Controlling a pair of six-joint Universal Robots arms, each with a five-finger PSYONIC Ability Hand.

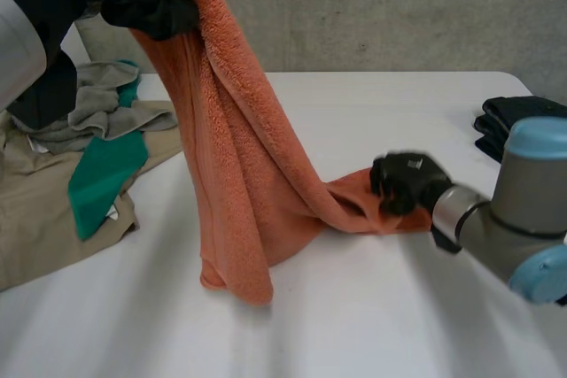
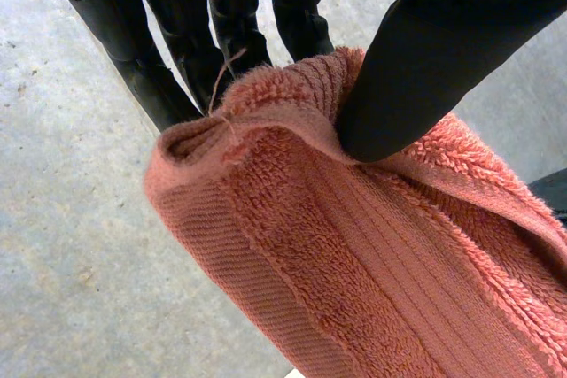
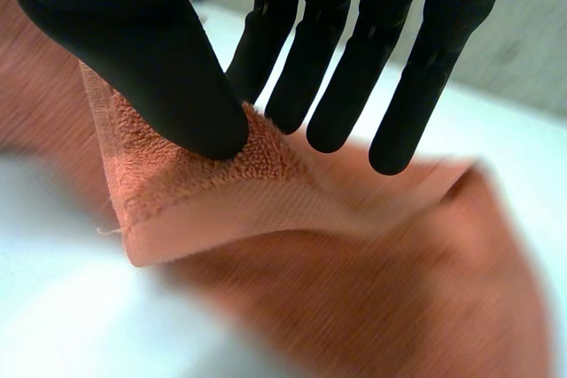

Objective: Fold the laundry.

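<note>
Right hand (image 1: 406, 183): out on the right, low over the surface (image 1: 381, 316). Its thumb presses a hemmed corner of the towel (image 1: 237, 174) against straight fingers, a firm pinch.
Left hand (image 1: 149, 4): raised high on the robot's left. Its thumb and fingers pinch the towel's bunched top edge.
Towel: orange terry, hanging from the left hand in a long doubled drape. Its lowest fold touches the surface near the middle, and a short tail runs from there across to the right hand.
Long axis: steep from the left hand down to the surface, then almost flat toward the right hand, a bent line rather than a straight one.
Key relation: the slack bulk lies to the left of the right hand, between the two hands. The left hand holds its end far higher than the right.
Next move (judgement): the right hand would need to rise and draw rightward until the edge between the hands goes taut, opening the towel for a fold.
Risk (judgement): the left hand's bunched pinch may hold several layers, so the towel may not open flat.
Around: a pile (image 1: 44, 201) of beige and grey clothes with a green piece lies just beside the drape. A dark stack (image 1: 514, 117) sits well apart on the right.
</note>
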